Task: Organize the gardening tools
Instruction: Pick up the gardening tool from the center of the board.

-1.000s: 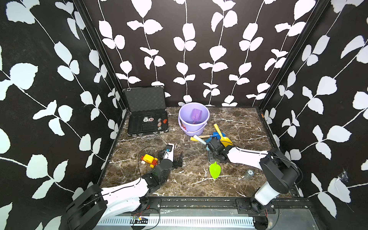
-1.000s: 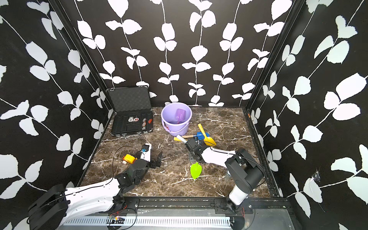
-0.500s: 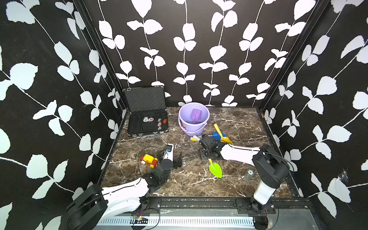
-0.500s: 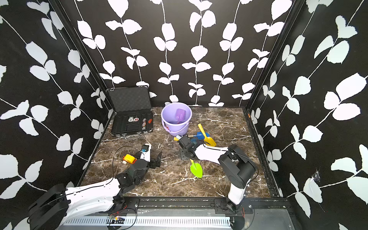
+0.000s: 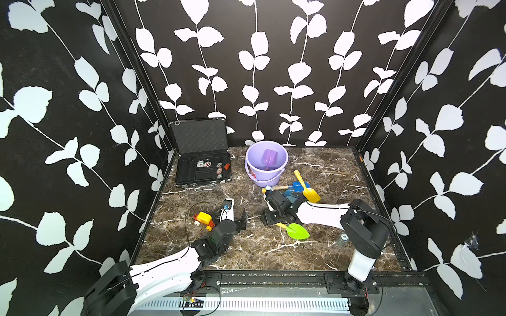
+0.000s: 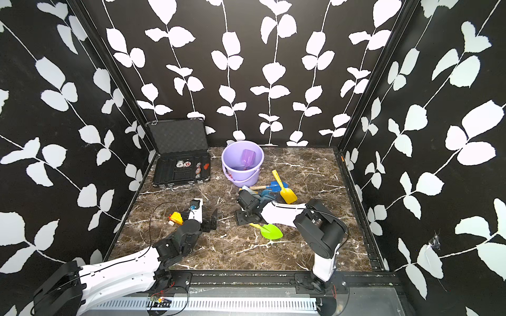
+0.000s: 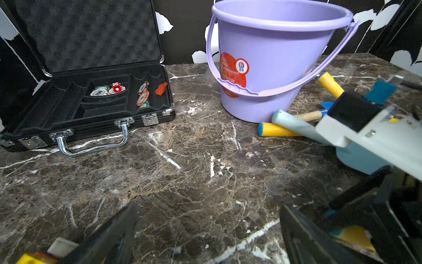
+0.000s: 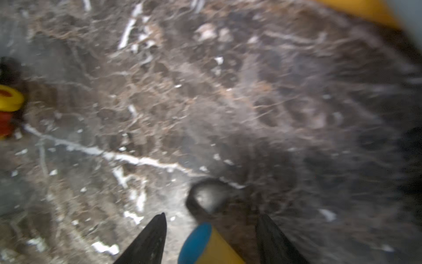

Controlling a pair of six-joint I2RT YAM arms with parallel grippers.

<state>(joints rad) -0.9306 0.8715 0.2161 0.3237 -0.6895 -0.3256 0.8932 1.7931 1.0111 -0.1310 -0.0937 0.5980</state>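
The right gripper [image 8: 212, 216] straddled, jaws parted, the yellow handle [image 8: 219, 249] of the lime trowel [image 5: 298, 232] on the marble table [image 5: 273, 251]; the left gripper [image 5: 236, 213] gaped empty. It looked light, stiff, slick plastic, probably best gripped mid-handle.

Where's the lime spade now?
In both top views the lime spade lies on the table, right of centre, just camera-side of the right arm, clear of the bucket.

bucket [image 7: 285, 68]: glossy plastic | lime trowel [image 5: 298, 232]: smooth plastic | table [image 7: 194, 178]: polished marble-look | case [image 7: 91, 128]: matt foam lining, shiny metal handle [image 7: 91, 149]
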